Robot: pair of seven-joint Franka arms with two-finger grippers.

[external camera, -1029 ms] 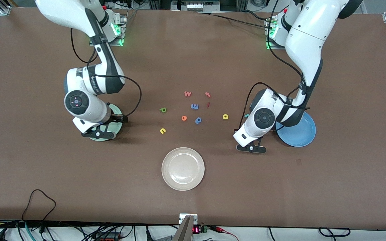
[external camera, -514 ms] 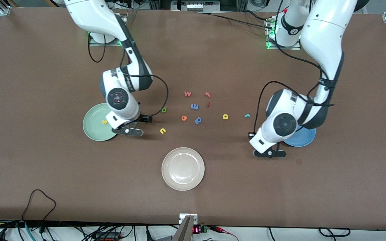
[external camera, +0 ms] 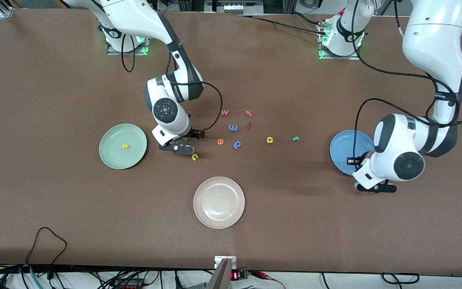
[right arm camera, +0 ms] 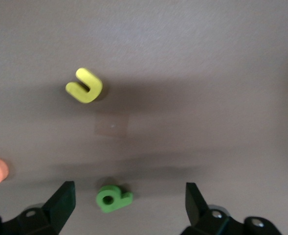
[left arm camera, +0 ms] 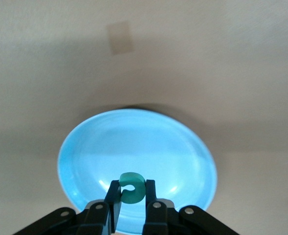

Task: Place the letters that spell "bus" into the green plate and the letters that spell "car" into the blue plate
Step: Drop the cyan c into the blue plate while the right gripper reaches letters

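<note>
Left tool (left arm camera: 131,203): I see it pinching the small teal foam letter c (left arm camera: 132,187) between its fingers, over the round mid-blue plate (external camera: 345,150) at the left arm's end of the tabletop (external camera: 54,208).
Right tool (right arm camera: 129,200): I see its fingers spread wide over the tiny green foam b-shaped letter (right arm camera: 112,198), which lies on the tabletop between them, untouched.
Yellow foam letter u (external camera: 194,157): on the tabletop just beside the right tool, nearer to the front camera than the green letter.
Yellow foam letter s (external camera: 125,146): already in the round pale mint-green plate (external camera: 112,154), toward the right arm's end.
Yellow rounded foam letter a (external camera: 270,139): on the tabletop, between the middle cluster and the blue plate.
Teal foam letter r (external camera: 295,139): on the tabletop just beside the yellow a, toward the blue plate.
Other letters: an orange e (external camera: 220,141), a blue b-shaped one (external camera: 237,144), a blue m (external camera: 233,127) and three red ones (external camera: 224,112) lie in the middle.
Round cream-white plate (external camera: 219,202): nearest the front camera, well apart from the letters.
</note>
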